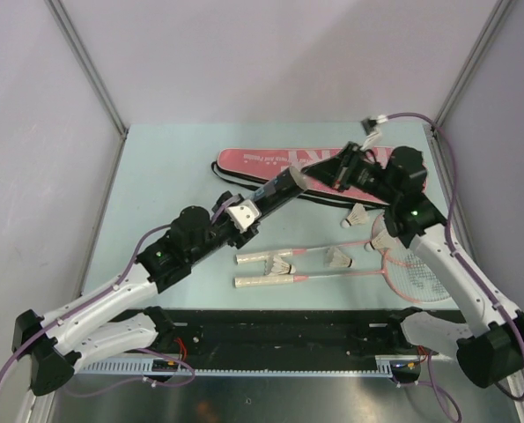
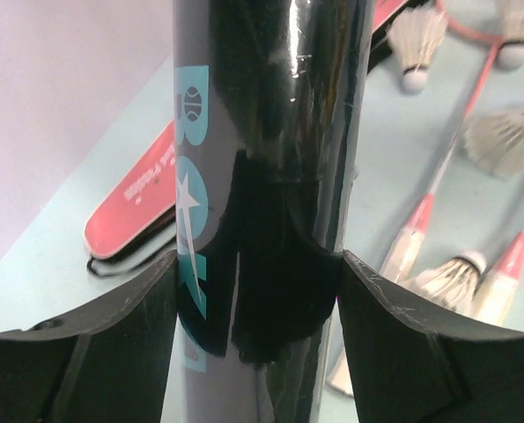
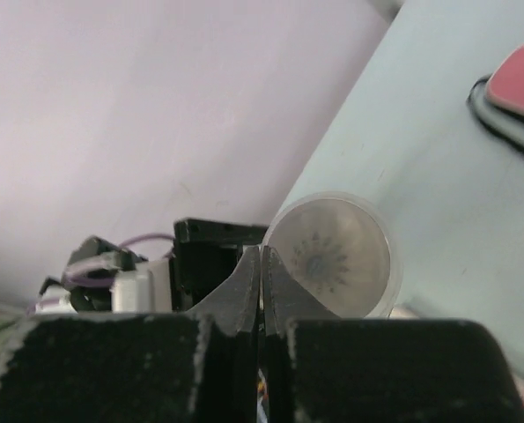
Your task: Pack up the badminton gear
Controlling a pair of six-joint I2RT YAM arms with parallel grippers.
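Currently the table [image 1: 156, 176] carries the gear except the black tube. The pink racket bag [image 1: 270, 161] lies flat along the far side, its black strap beside it. It is judged soft and limp, so it should be taken near the opening, not at mid-length.

The two rackets [image 1: 263, 281] lie side by side on the near half, white handles to the left and heads to the right. They are judged light with thin, stiff frames. The handle is the safe place to hold; the strings are not.

The black tube [image 1: 279, 187] is raised off the table above the bag's near edge. The left gripper [image 2: 257, 264] clamps it at mid-body, one finger on each side. The glossy wall looks slippery and probably thin, so a moderate squeeze on the body is advised.

The right gripper [image 3: 262, 260] is fully closed at the rim of the tube's round end [image 3: 332, 256]. Whether it pinches anything cannot be told.

Several loose shuttlecocks [image 1: 358, 216] lie among the rackets. They are very light, with fragile feathers, and should be taken at the rounded base.
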